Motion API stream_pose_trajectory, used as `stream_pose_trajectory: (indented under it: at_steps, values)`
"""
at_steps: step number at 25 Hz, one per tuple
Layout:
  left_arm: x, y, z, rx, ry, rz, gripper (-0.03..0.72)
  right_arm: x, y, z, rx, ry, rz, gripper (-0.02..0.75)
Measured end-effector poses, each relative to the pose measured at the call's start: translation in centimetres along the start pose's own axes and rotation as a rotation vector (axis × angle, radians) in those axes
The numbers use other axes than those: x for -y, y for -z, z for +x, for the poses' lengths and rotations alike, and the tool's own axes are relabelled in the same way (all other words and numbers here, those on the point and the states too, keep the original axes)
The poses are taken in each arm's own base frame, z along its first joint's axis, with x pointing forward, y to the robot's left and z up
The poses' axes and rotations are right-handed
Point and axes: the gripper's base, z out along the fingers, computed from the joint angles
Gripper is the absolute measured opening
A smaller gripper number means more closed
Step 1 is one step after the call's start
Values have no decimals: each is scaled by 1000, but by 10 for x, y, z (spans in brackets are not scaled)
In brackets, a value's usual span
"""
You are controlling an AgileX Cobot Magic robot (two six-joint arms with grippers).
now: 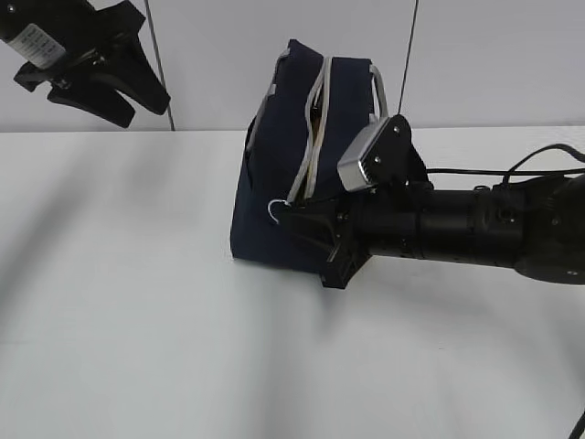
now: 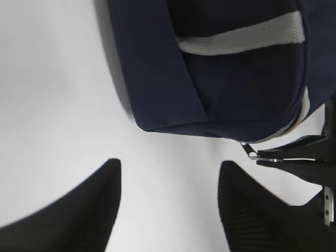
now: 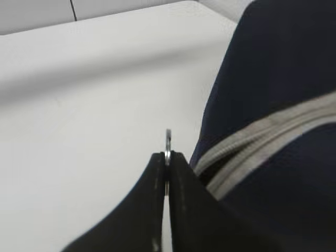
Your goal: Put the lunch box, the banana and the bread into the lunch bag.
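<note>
Lunch bag: right gripper pinches the ring pull; draw steadily along the zipper. Left gripper hangs spread, empty.

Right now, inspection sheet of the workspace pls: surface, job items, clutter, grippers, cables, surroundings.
Surface: white table, bare where visible.
Job's things: bag stands on the table, zipper partly open along the top; ring pull at its lower end. Lunch box, banana, bread: not visible.
Clutter: nothing seen.
Grippers: right gripper shut on the ring pull; left gripper open, raised clear of the bag, holding nothing.
Cables: black cable loops over the right arm.
Surroundings: pale wall with dark vertical seams behind the table.
</note>
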Motion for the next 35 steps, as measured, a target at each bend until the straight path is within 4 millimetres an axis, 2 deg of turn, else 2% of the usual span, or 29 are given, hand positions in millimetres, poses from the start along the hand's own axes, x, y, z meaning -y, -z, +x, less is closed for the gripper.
stream_pose_trajectory:
  at_steps: [7, 11, 16, 23, 31, 35]
  values:
    - [1, 0, 0, 6, -30, 15, 414, 13, 1, -36, 28, 39, -43, -16]
    - [2, 0, -1, 10, -42, 26, 414, 21, 1, -47, 11, 35, -80, -16]
    - [5, 0, -2, 21, -58, 57, 414, 20, 15, -64, -19, 57, -112, -16]
    - [8, 0, -3, 31, -63, 86, 414, 11, 30, -76, -79, 72, -161, -16]
    - [10, 1, -2, 28, -64, 107, 414, 8, 34, -80, -82, 28, -180, -16]
    - [12, 1, -3, 35, -68, 128, 414, 12, 34, -80, -90, 16, -130, -16]
